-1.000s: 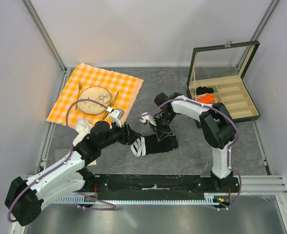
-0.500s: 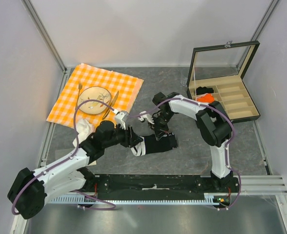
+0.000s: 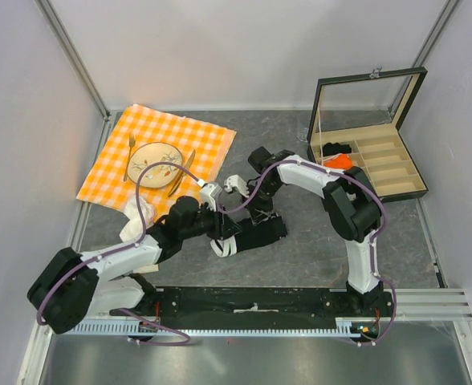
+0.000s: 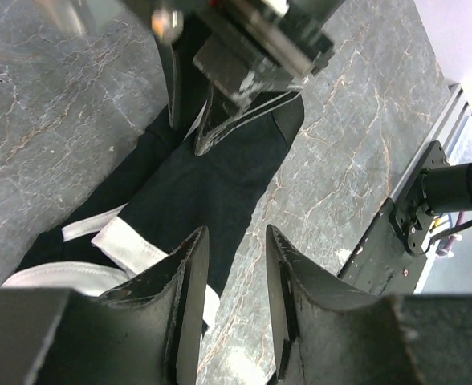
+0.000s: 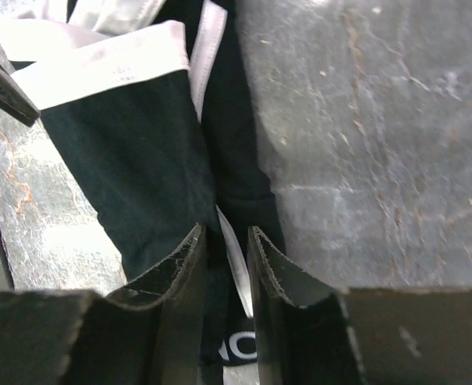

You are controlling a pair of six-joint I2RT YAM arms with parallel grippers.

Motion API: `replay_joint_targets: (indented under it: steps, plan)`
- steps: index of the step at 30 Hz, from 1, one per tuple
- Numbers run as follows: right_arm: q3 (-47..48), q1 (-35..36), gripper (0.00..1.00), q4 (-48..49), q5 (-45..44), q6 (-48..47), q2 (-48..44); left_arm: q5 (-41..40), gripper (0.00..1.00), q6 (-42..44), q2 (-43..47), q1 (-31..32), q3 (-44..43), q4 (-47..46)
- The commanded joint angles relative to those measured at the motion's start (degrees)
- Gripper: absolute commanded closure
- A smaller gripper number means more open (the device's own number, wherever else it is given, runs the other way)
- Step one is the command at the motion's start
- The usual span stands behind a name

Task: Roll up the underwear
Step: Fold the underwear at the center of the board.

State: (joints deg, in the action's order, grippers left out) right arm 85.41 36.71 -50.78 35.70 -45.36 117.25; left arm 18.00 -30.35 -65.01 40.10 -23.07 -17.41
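Locate black soft fabric briefs with white waistband at centre of grey marbled table. Note left end effector advanced over them, fingers apart, empty. Treat right end effector, narrowly parted astride a fold, as of unknown grip. Regard rolling as barely started.

Crowded middle, room at right
Left arm and right arm meet over the underwear; bare table between it and the box; checked cloth far left
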Motion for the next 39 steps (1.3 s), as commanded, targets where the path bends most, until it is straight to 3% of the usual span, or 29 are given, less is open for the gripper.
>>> replay_joint_targets:
  steps: [1, 3, 12, 20, 27, 33, 39]
  plan:
    - [1.0, -2.6, 0.64, 4.2, 4.6, 6.2, -6.1, 0.6, 0.60, -1.3, -5.0, 1.8, -0.8, -4.8]
    - [-0.3, -3.9, 0.58, 4.8, 5.2, 6.3, -8.0, 0.2, 0.62, -1.4, -7.0, 2.2, -1.4, -5.8]
    - [-7.4, -5.9, 0.57, 7.8, 7.3, 7.7, -10.3, -4.6, 0.69, -3.1, -14.8, 2.5, -0.1, -5.8]
    - [-6.1, -5.9, 0.52, 8.1, 7.8, 9.2, -7.1, -3.2, 0.55, 0.2, -10.9, 2.5, 0.3, -4.0]
    - [-7.0, -5.9, 0.52, 6.7, 8.8, 7.7, -7.7, -6.8, 0.55, 1.4, -9.4, 2.4, -0.6, 3.3]
    - [-7.9, -5.6, 0.44, 5.7, 11.9, 2.9, -11.3, -11.6, 0.55, -0.4, -12.2, 2.3, -0.1, 6.0]
    - [-8.5, -0.8, 0.37, 7.1, 6.0, 0.4, -9.9, -14.3, 0.53, -0.3, -10.4, 2.4, -1.6, 7.6]
